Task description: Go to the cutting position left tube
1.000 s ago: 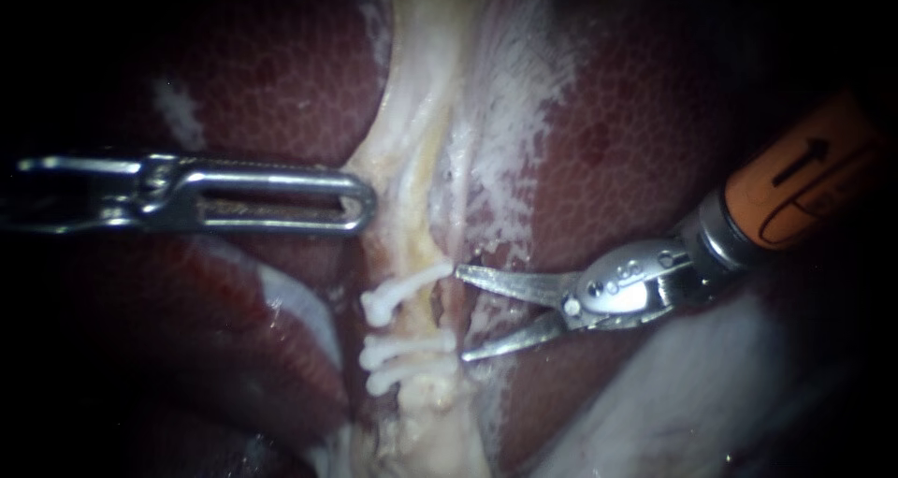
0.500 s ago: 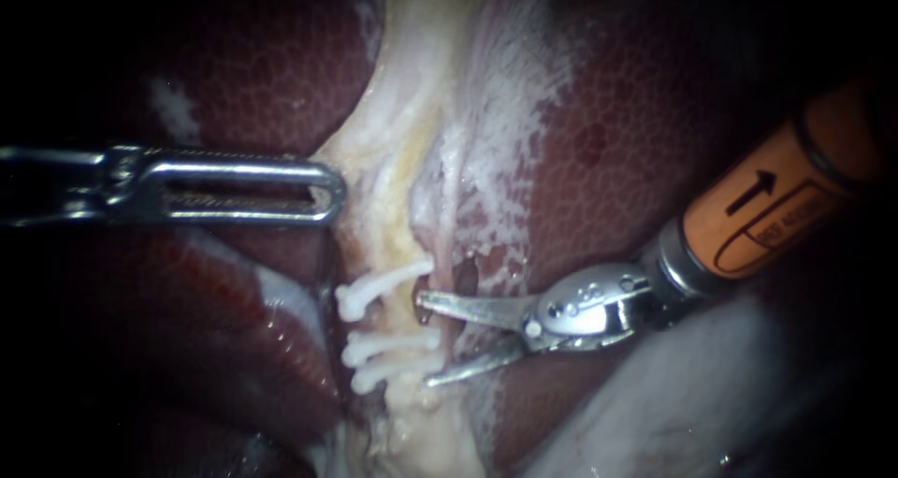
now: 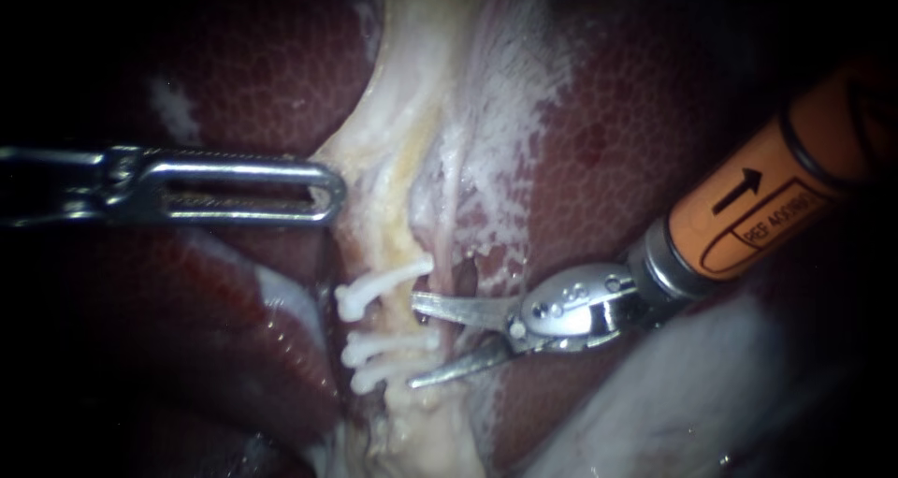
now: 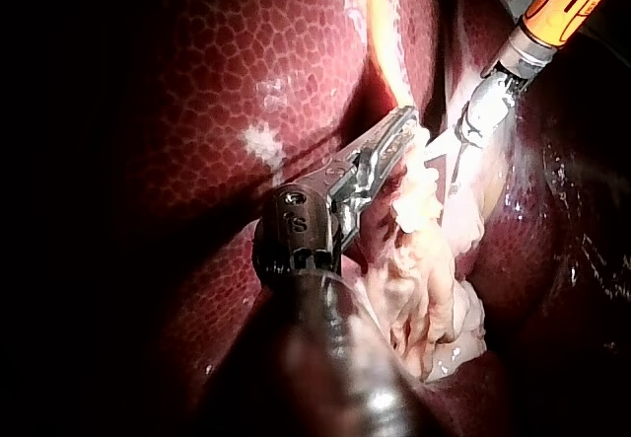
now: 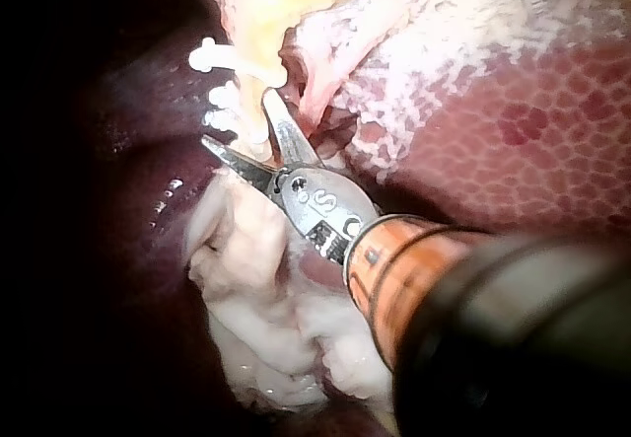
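Observation:
Three white clips cross the pale left tube [image 3: 400, 244]: one upper clip [image 3: 382, 287] and two lower clips [image 3: 385, 347] close together. My right instrument [image 3: 414, 341] comes in from the right on an orange shaft, its two thin blades open. The upper blade's tip lies on the tube just under the upper clip, and the lower blade's tip sits by the lowest clip's end. In the right wrist view the open blades [image 5: 240, 129] reach the clips [image 5: 219, 92]. My left instrument [image 3: 323, 193] has its slotted jaws shut on the pale tissue's edge, as in its wrist view [image 4: 399, 133].
Dark red liver [image 3: 645, 132] lies on both sides of the pale band. A thin pinkish tube [image 3: 455, 207] runs just right of the clipped one. Whitish loose tissue [image 3: 673, 394] lies under my right instrument's shaft.
My right instrument has moved left, its open blades reaching the clipped tube. The left instrument has drawn the pale tissue and clips slightly left.

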Controlling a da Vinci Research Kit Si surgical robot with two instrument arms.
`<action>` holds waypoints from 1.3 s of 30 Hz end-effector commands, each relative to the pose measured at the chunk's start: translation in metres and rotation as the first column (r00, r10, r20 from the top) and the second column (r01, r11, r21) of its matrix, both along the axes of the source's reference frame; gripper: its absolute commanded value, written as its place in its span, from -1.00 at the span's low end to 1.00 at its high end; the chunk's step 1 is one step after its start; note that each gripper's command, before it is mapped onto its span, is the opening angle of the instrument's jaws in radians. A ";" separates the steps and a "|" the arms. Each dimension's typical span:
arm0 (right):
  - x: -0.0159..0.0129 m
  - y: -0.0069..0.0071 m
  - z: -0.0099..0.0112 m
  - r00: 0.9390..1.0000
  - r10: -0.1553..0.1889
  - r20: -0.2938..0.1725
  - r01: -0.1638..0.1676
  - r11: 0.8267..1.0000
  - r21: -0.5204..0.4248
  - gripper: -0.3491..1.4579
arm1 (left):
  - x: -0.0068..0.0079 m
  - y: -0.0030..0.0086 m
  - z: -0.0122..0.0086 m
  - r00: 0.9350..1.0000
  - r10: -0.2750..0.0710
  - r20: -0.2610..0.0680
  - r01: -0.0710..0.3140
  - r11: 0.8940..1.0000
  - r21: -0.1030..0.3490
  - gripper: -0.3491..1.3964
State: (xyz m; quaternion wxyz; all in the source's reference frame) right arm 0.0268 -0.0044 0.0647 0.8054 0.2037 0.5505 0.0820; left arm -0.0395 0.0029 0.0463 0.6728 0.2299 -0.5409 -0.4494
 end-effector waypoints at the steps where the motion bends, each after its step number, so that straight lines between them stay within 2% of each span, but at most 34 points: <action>1: 0.0001 0.0001 -0.0001 1.000 0.000 -0.004 0.000 1.000 0.002 0.89 | -0.0001 0.0000 0.0001 1.000 0.000 0.000 0.000 1.000 -0.001 -1.00; 10: 0.0011 0.0006 -0.0002 1.000 0.019 0.007 -0.020 0.997 0.077 0.79 | -0.0003 -0.0002 0.0003 1.000 -0.001 -0.002 0.001 1.000 -0.002 -1.00; 16: 0.0019 0.0008 0.0001 1.000 0.008 0.000 -0.008 0.991 0.133 0.68 | -0.0004 -0.0003 0.0004 1.000 -0.002 -0.002 0.002 1.000 -0.003 -1.00; 21: 0.0030 0.0010 0.0005 1.000 -0.006 -0.008 0.007 0.985 0.175 0.48 | -0.0004 -0.0002 0.0004 1.000 -0.002 -0.002 0.002 1.000 -0.003 -1.00; 25: 0.0037 0.0010 0.0007 1.000 -0.024 -0.021 0.027 0.982 0.187 0.48 | -0.0004 -0.0003 0.0004 1.000 -0.002 -0.002 0.002 1.000 -0.003 -1.00; 39: 0.0041 0.0013 0.0009 1.000 -0.017 -0.015 0.020 0.980 0.197 0.33 | -0.0004 -0.0003 0.0005 1.000 -0.002 -0.003 0.002 1.000 -0.003 -1.00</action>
